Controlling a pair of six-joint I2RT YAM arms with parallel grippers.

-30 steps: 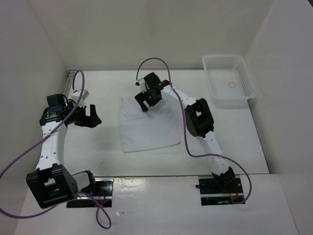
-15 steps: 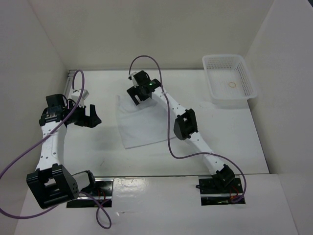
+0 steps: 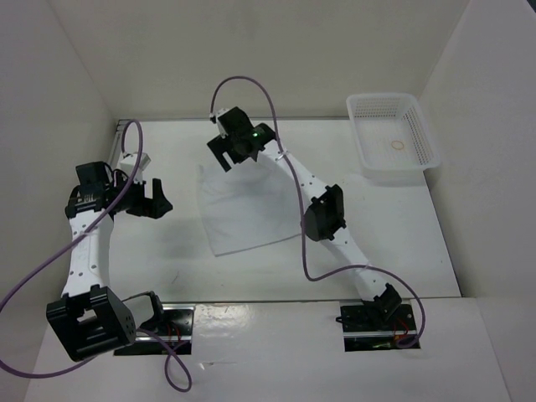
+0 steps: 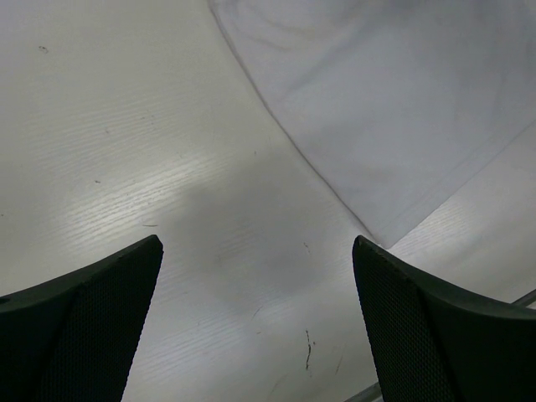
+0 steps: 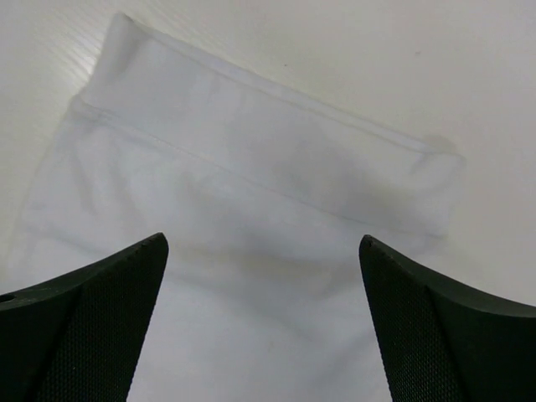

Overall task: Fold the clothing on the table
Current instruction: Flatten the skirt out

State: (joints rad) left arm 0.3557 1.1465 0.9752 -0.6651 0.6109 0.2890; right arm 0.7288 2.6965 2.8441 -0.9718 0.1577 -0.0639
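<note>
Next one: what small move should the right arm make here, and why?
Probably lower the right claw onto the far hem of the white garment and close. Its jaws stand open directly above that hem, holding nothing, while the left claw hangs open over bare table beside the garment.

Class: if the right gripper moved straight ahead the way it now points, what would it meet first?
Most likely the clothing: its hemmed edge lies straight ahead of the open right gripper, though the gap between them is unclear.
</note>
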